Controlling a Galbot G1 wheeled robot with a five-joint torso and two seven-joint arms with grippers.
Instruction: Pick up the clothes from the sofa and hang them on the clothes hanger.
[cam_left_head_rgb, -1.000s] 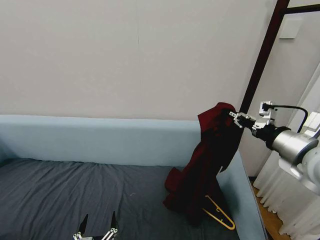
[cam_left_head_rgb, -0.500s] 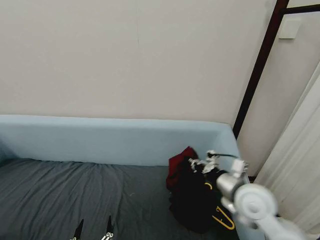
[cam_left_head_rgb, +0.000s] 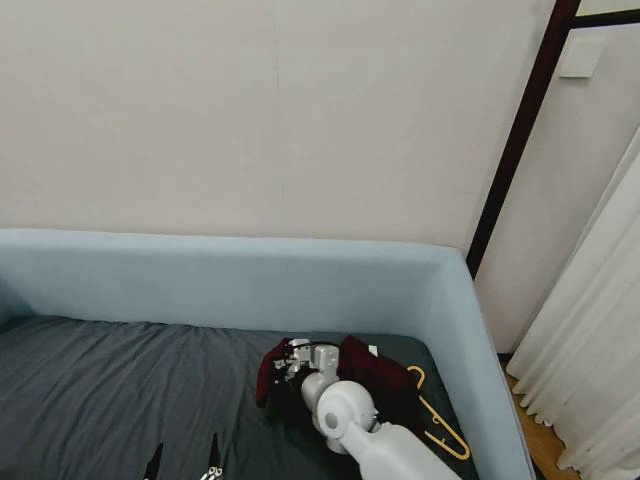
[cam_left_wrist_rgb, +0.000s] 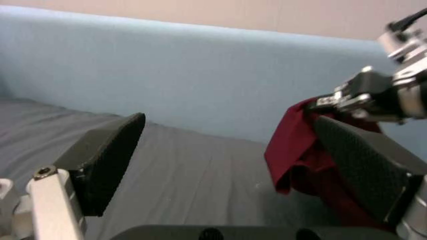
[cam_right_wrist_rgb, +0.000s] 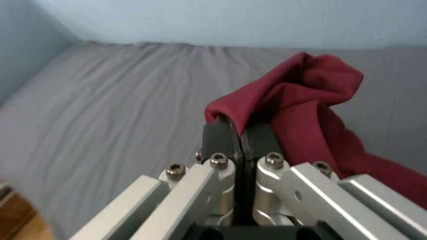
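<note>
Right end effector (cam_right_wrist_rgb: 237, 132) is pressed together on a raised fold of the dark red garment (cam_right_wrist_rgb: 303, 90), pinching the cloth with no gap between the pads. In the head view it sits low over the sofa (cam_left_head_rgb: 200, 285), just left of middle.

The garment lies bunched on the grey seat cushion (cam_left_head_rgb: 110, 375) toward the sofa's right end, near the armrest (cam_left_head_rgb: 462, 330). The pinched fold is lifted off the cushion and hangs over the fingers; the rest trails down onto the seat. Its long axis runs roughly along the sofa, pinched end to the left, bulk toward the armrest.

A yellow hanger (cam_left_head_rgb: 441, 425) lies on the seat at the garment's right edge, hook end toward the backrest (cam_left_head_rgb: 330, 275).

Left end effector (cam_left_head_rgb: 182, 464) is low at the near edge of the seat, fingers spread wide, gripping nothing, apart from the garment.
</note>
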